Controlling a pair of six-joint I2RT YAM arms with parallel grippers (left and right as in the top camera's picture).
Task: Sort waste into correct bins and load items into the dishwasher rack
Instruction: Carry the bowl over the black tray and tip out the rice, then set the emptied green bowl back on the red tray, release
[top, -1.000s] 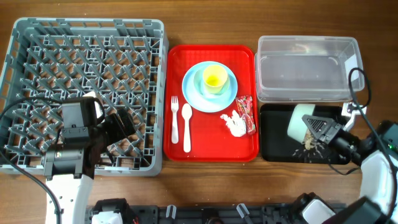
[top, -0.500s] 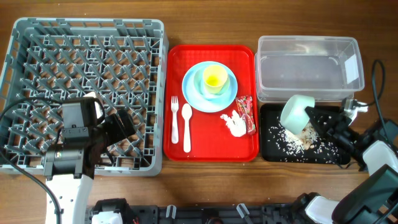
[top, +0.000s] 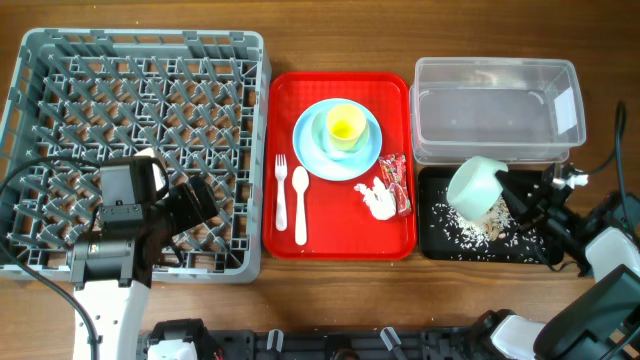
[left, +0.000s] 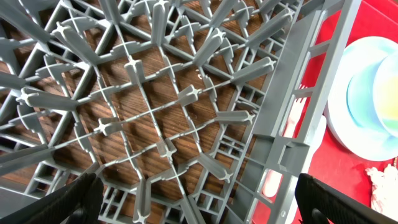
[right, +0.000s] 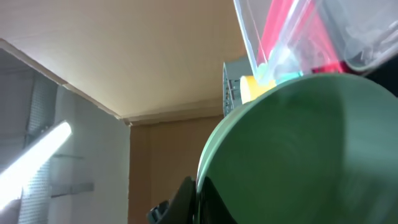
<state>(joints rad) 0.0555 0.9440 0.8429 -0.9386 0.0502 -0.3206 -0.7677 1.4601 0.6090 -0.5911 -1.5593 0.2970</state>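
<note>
My right gripper (top: 512, 196) is shut on the rim of the mint-green bowl (top: 474, 185) and holds it tipped on its side over the black tray (top: 540, 248). The bowl fills the lower right of the right wrist view (right: 311, 155). Whitish rice scraps (top: 462, 226) lie scattered in the black tray. My left gripper (top: 195, 205) is open and empty over the grey dishwasher rack (top: 140, 100); in the left wrist view its fingers (left: 199, 205) spread above the rack's pegs (left: 155, 124). The light blue plate (top: 312, 150) carries the yellow cup (top: 345, 125), nested in a pale cup.
The red serving tray (top: 340, 242) also holds a white fork (top: 281, 190), a white spoon (top: 300, 205), a red-and-white wrapper (top: 397, 183) and a crumpled white scrap (top: 378, 200). The clear tub (top: 495, 110) stands behind the black tray.
The bowl has tipped further and shifted up and left over the black tray. Rice has spilled from it and spread across the tray. The left arm has not moved.
</note>
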